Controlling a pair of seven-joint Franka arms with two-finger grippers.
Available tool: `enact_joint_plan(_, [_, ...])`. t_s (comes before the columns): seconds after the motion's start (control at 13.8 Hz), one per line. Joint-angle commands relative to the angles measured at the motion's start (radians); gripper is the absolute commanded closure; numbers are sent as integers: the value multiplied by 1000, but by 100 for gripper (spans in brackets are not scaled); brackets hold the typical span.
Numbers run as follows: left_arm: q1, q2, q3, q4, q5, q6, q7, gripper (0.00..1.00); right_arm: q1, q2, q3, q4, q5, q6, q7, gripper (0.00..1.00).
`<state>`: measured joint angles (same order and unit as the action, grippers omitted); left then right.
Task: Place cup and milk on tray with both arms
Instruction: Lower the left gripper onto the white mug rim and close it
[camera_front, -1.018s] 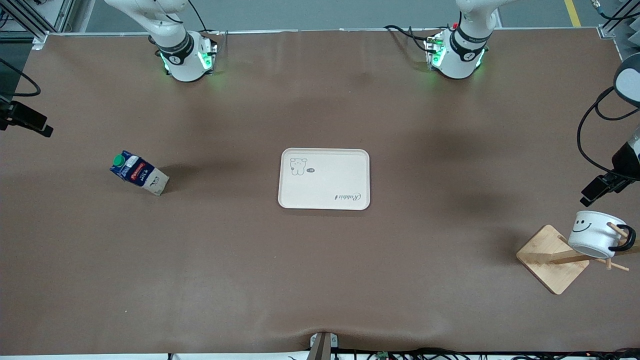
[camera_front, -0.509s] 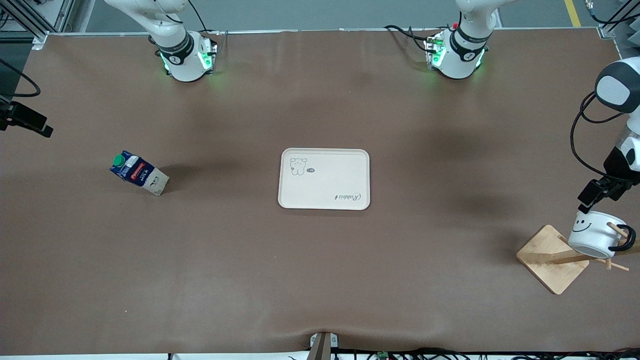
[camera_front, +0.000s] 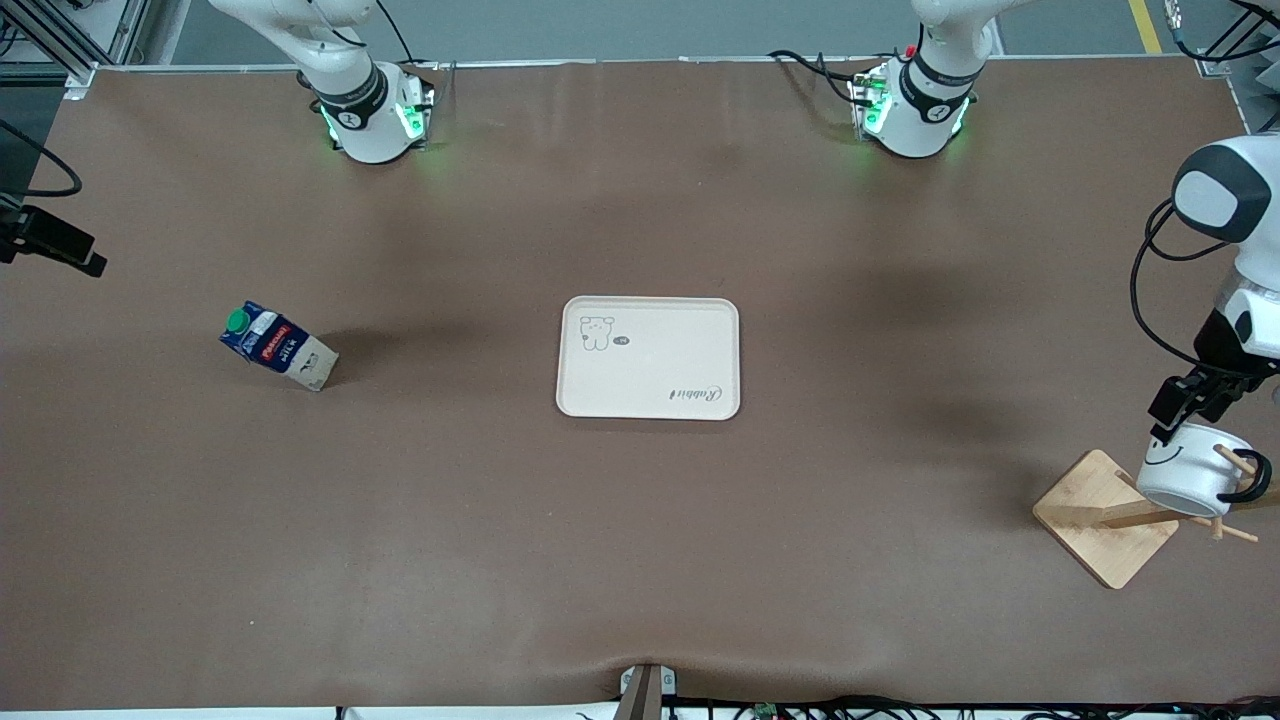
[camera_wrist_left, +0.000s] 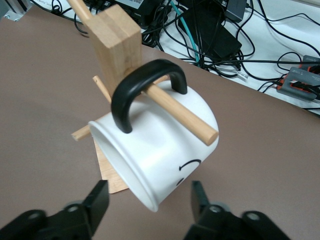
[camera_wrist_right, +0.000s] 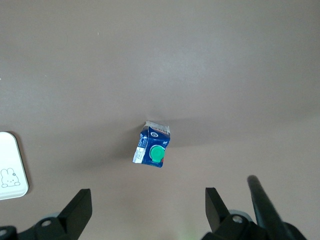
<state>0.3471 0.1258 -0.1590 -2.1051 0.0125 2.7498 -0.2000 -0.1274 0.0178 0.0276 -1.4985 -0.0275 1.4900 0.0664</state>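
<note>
The white cup (camera_front: 1190, 472) with the smiley face hangs tilted by its black handle on a peg of the wooden rack (camera_front: 1100, 512), at the left arm's end of the table. My left gripper (camera_front: 1178, 412) is right at the cup's upper edge. In the left wrist view the cup (camera_wrist_left: 160, 145) reaches in between the fingers of the left gripper (camera_wrist_left: 150, 192), which is open with a gap on each side. The milk (camera_front: 277, 346) lies tilted toward the right arm's end. My right gripper (camera_wrist_right: 146, 200) hangs open high over the milk (camera_wrist_right: 152, 149). The cream tray (camera_front: 648, 357) sits mid-table.
The rack's peg (camera_wrist_left: 185, 117) passes through the cup's handle. Cables and boxes (camera_wrist_left: 235, 45) lie past the table edge close to the rack. My right gripper (camera_front: 50, 245) juts in at the right arm's end.
The left arm has swung in and come down, bringing its gripper from above the cup to the cup's upper edge. Milk, tray and cup have not moved.
</note>
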Motion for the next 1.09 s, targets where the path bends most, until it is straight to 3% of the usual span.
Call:
enact_joint_plan(0.0, [-2,6,-14,-3,-17,24,-3,42,-9,27,6,31,-6,7,9,0])
enact_joint_plan(1.02, [-4,15,-43,-4,-2,16,114,97,8,76,12,29,1,7,6,0])
